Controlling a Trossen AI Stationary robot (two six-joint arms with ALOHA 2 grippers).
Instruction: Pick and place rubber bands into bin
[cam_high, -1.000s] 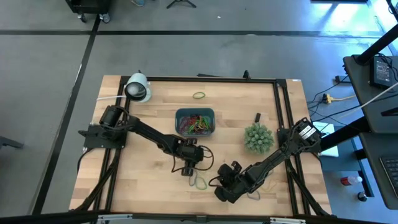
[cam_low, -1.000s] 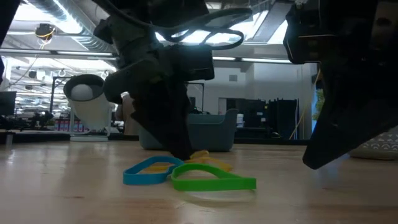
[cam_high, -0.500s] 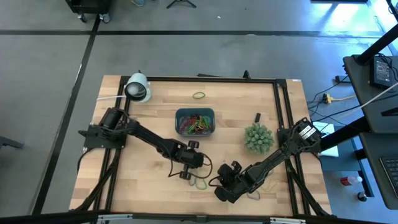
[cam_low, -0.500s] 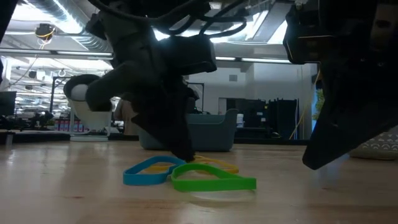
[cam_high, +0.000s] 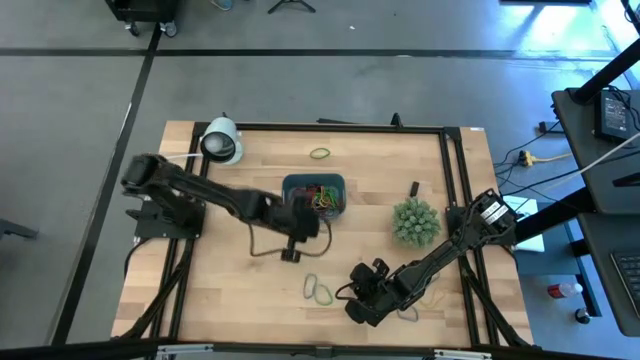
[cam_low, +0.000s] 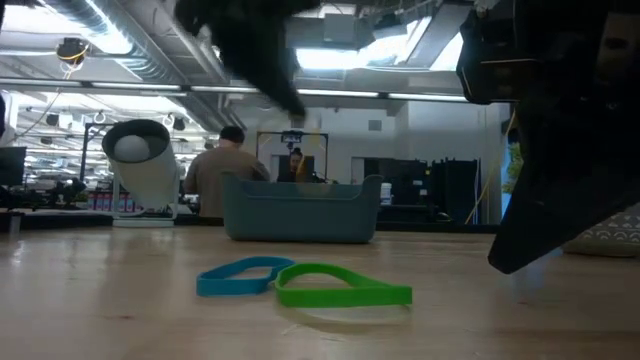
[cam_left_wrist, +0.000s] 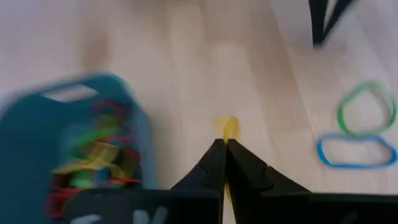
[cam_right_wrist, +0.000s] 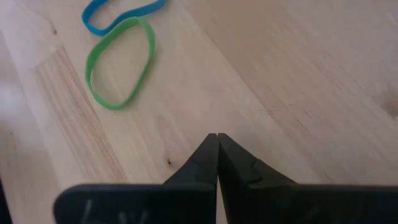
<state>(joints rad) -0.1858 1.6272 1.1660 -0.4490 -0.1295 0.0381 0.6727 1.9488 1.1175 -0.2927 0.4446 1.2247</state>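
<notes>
Left gripper (cam_left_wrist: 225, 144) pinches 1 yellow rubber band (cam_left_wrist: 229, 129) beside the bin (cam_high: 313, 195). Right gripper (cam_right_wrist: 217, 138) pressed together, empty, near the green band (cam_right_wrist: 120, 63) and blue band (cam_right_wrist: 121, 14).

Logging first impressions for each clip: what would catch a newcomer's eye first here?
The left tool, shut on a yellow rubber band, hangs beside the shallow blue-teal plastic bin heaped with coloured bands. A blue band and green band lie touching on the wooden table, near the shut right tool.
</notes>
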